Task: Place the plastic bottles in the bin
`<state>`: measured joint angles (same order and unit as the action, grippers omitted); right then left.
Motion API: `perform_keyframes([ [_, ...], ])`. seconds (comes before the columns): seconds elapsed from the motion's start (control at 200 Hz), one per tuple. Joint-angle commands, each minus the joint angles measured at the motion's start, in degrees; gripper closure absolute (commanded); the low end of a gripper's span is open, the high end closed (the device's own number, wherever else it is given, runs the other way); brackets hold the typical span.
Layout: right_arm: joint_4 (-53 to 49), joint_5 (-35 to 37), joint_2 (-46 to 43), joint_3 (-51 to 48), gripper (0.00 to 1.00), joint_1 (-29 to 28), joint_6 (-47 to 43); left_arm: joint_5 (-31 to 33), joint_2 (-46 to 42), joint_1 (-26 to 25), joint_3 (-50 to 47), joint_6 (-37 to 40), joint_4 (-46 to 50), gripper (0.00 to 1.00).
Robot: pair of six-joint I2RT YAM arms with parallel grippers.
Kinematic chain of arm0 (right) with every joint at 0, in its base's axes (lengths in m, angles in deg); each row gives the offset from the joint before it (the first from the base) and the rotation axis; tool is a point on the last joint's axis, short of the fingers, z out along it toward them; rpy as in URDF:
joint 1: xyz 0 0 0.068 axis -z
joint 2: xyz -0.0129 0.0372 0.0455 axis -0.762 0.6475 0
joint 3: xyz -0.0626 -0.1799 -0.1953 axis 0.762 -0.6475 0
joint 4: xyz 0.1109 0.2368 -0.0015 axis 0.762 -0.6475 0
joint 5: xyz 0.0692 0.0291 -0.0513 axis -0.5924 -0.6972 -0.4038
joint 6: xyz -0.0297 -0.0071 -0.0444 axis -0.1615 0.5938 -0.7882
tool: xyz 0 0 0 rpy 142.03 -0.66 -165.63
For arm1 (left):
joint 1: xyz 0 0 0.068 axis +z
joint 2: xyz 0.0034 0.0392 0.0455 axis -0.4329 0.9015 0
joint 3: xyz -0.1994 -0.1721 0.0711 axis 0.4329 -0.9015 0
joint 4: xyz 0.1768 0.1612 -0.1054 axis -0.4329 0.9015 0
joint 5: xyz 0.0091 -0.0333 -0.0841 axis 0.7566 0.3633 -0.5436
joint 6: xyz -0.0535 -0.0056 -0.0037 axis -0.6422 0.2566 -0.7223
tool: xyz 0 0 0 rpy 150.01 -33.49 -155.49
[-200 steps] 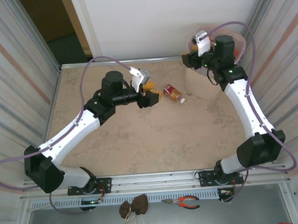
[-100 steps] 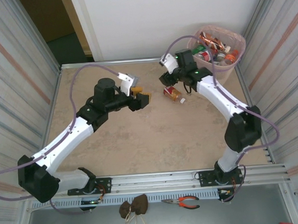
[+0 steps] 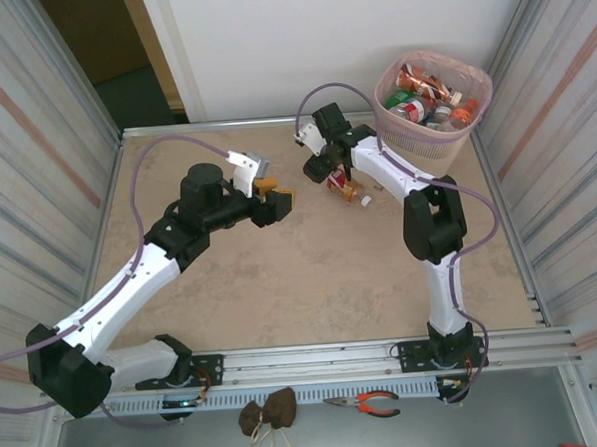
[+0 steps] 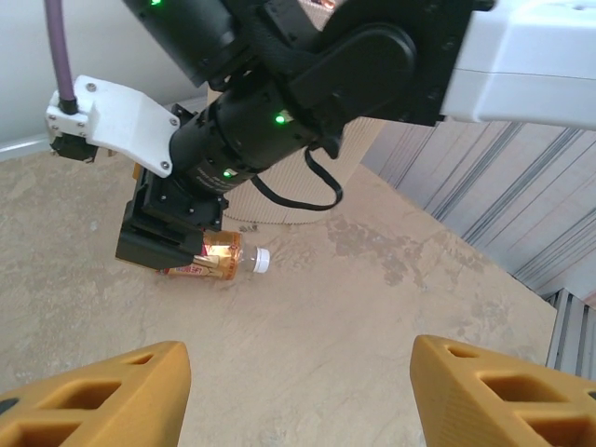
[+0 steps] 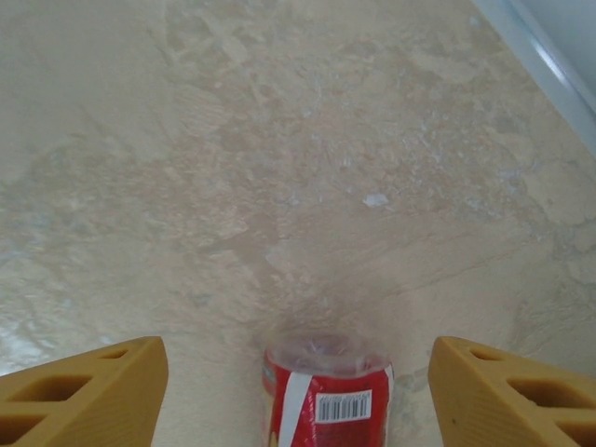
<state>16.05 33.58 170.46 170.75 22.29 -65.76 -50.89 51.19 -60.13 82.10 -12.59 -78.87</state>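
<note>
My right claw [image 5: 296, 356] is spread wide. Its 2 orange fingers [image 5: 84, 391] stand well to either side of the bottle [image 5: 326, 402], with bare table [image 5: 279, 140] showing in the gap on each side, so I grip nothing. That bottle lies on its side on the marbled beige surface. It is clear with an orange and red wrapper, and a red part of it with a barcode patch faces my right camera. Its white cap [image 4: 262, 262] points away from my right wrist. Seen from above, the bottle rests in the far middle part of the table, to the left of the bin [image 3: 406, 138], near it but not touching. The bin stands in the far right corner, pink mesh above and plain beige below, and holds a heap of other bottles [image 3: 427, 92] with red, orange and white caps. My left claw [image 3: 275, 199] hovers above the table to the left of the lying bottle, apart from it and pointing toward it. Its 2 fingers are also parted, with nothing between them but the table beyond.
</note>
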Motion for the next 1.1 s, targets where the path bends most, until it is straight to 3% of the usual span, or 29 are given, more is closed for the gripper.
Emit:
perform_keyframes([
  [0.0,-6.3,2.8,3.5,4.0,0.24,0.2,-1.2,0.5,-1.4,0.4,-0.6,-0.9,0.1,0.36],
  [0.526,-16.2,1.7,12.3,8.2,0.18,2.3,-0.5,0.3,-1.0,0.4,-0.7,-1.2,-0.4,0.36],
  [1.092,-26.2,-5.9,5.6,1.6,0.14,5.1,1.4,-0.3,-0.3,0.4,-0.8,-1.9,-2.2,0.36],
])
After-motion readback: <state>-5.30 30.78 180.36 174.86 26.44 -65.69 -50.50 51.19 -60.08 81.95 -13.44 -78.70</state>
